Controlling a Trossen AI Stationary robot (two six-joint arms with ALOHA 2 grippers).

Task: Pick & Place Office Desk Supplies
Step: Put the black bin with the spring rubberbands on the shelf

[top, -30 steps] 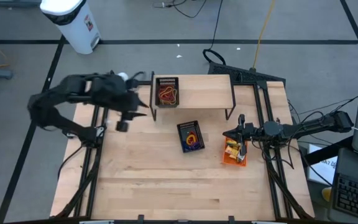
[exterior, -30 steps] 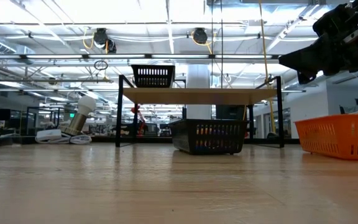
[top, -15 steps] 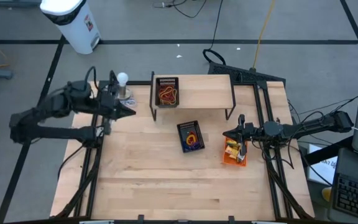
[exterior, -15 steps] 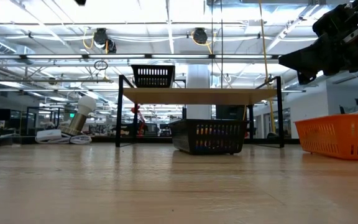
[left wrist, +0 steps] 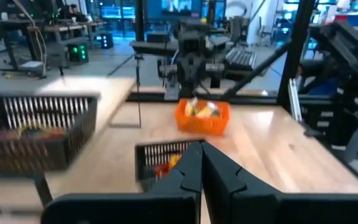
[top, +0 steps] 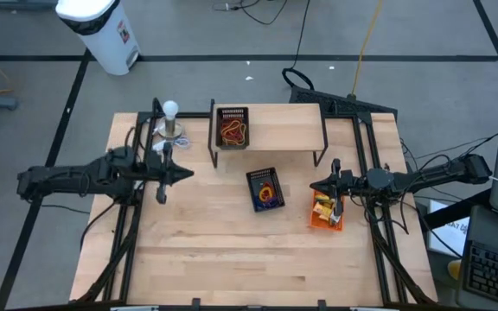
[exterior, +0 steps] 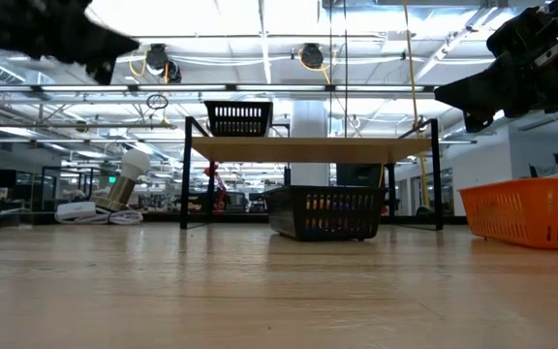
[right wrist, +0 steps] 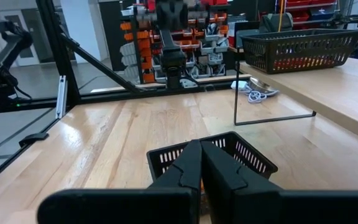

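Above the left half of the table (top: 232,259), the left gripper (top: 182,174) hangs level with its jaws pressed together and nothing between them. The right gripper (top: 316,185) sits at the right side, above the far edge of the orange basket (top: 325,213), jaws likewise shut and empty.

The supplies lie sorted: coloured elastic loops (top: 233,131) in the black basket on the raised shelf (top: 284,128), more loops in the lower black basket (top: 264,189) at table centre, and yellow packets (left wrist: 199,109) in the orange basket. No loose item is seen on the bare wood.

Judged from this layout, neither arm is engaged in a pick; the left is moving and the right is at rest. Any further pick would call for opening a jaw and descending into a basket.

The high and low views show the white ball-topped stand (top: 171,123) at the far left corner. The low view hides the baskets' contents behind their mesh. The left wrist view shows the orange basket's fill and the right arm behind it; the right wrist view shows the lower black basket just ahead of its fingers (right wrist: 191,168).
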